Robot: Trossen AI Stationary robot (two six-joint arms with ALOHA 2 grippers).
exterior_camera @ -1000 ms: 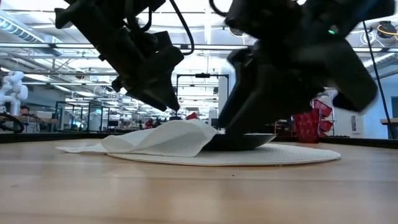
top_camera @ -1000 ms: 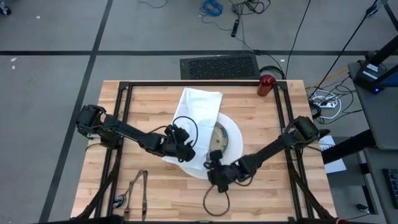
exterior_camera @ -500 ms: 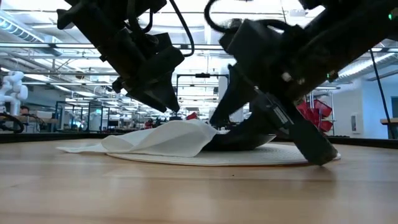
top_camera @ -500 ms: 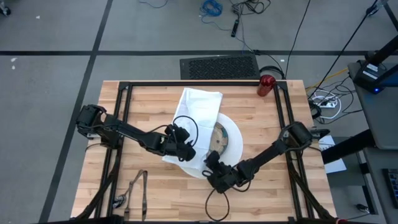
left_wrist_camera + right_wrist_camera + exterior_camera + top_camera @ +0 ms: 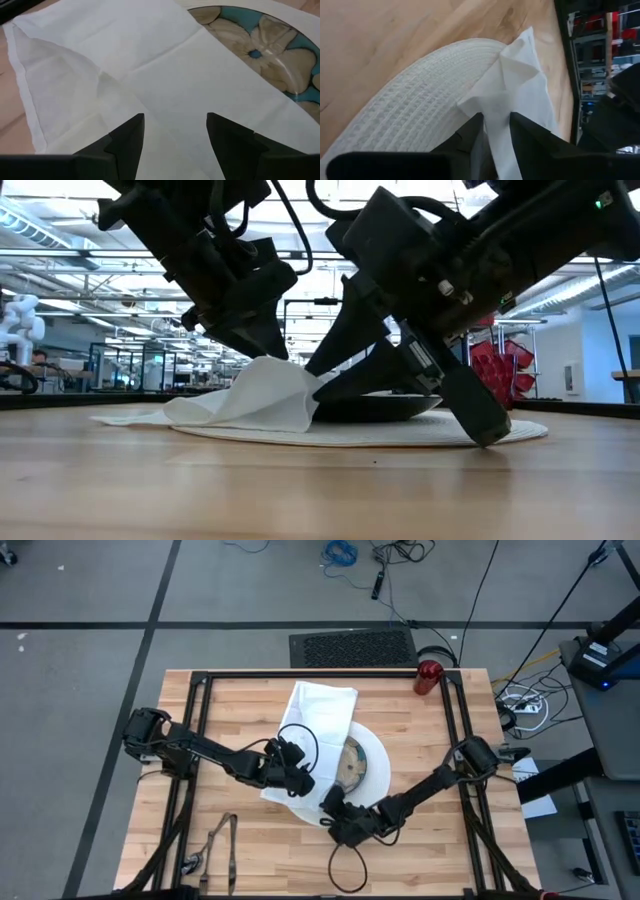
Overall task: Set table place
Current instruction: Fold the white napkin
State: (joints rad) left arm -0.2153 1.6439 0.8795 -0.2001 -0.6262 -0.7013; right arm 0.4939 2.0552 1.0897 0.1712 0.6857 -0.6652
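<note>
White plate [image 5: 375,762] sits mid-table [image 5: 420,840]; it serves as reference. Patterned bowl [image 5: 352,764] rests on the plate. Napkin [image 5: 315,720] drapes over the plate's far-left side and part of the bowl. Right gripper [image 5: 496,131] at the plate's near-left rim, fingers still apart around a napkin corner. Left gripper [image 5: 175,127] above the napkin, fingers wide apart, empty. Red cup [image 5: 429,675] at the far-right table edge. No legible writing.
</note>
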